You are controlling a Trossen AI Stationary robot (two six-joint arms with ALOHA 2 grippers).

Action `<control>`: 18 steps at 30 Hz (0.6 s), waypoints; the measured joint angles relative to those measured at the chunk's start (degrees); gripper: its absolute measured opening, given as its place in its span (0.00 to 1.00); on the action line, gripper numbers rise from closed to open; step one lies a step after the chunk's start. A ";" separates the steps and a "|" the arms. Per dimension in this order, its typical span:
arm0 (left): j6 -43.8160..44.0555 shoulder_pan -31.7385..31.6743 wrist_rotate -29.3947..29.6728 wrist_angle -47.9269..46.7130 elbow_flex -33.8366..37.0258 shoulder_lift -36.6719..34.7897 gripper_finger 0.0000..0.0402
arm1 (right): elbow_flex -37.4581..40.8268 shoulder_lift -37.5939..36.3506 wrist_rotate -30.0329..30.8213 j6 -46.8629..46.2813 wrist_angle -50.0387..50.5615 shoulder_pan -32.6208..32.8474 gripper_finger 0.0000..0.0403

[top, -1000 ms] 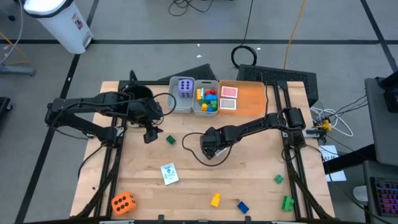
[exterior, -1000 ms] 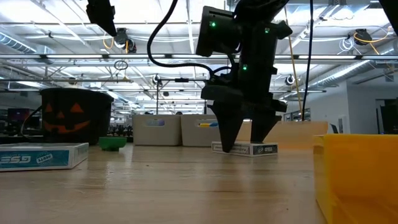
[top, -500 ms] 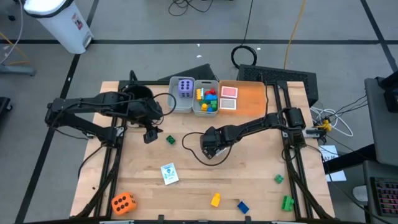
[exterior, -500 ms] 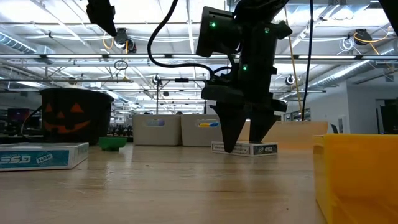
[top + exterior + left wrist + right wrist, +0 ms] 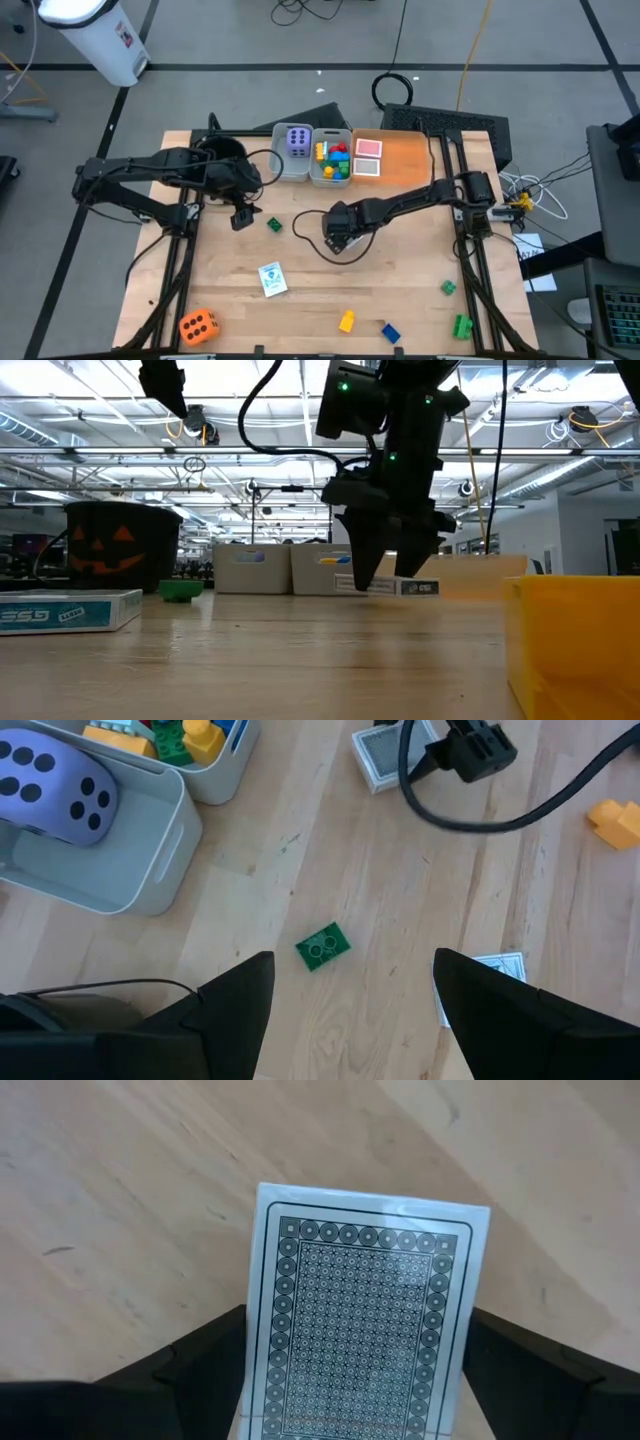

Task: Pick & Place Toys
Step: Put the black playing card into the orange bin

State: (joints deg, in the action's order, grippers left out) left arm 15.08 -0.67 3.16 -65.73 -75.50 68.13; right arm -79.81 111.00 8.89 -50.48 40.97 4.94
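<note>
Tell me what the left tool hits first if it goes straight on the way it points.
Probably the small green brick: it lies on the bare wood between the left tool's open fingers, straight ahead. Depth is hard to judge; it might reach the table beside the brick instead.

Wooden table [image 5: 400,280] carries scattered bricks [image 5: 346,321], orange die [image 5: 198,325], bins [image 5: 310,172]

Two arms over a toy-strewn worktop [image 5: 400,270]

The right hand [image 5: 336,228] sits near the centre; the left hand [image 5: 243,216] lies at nine o'clock of it, a green brick [image 5: 273,225] between them. At twelve o'clock: purple die [image 5: 297,140] in a grey bin [image 5: 282,160]. Orange die [image 5: 197,325] at seven o'clock.
</note>
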 joint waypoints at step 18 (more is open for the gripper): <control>0.44 0.00 -0.02 3.86 0.00 0.01 0.70 | 0.00 -13.93 -0.06 7.06 -14.44 -3.62 0.78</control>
State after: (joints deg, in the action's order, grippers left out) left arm 15.52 -0.67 3.14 -61.88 -75.50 68.14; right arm -79.81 97.07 8.83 -43.42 26.53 1.32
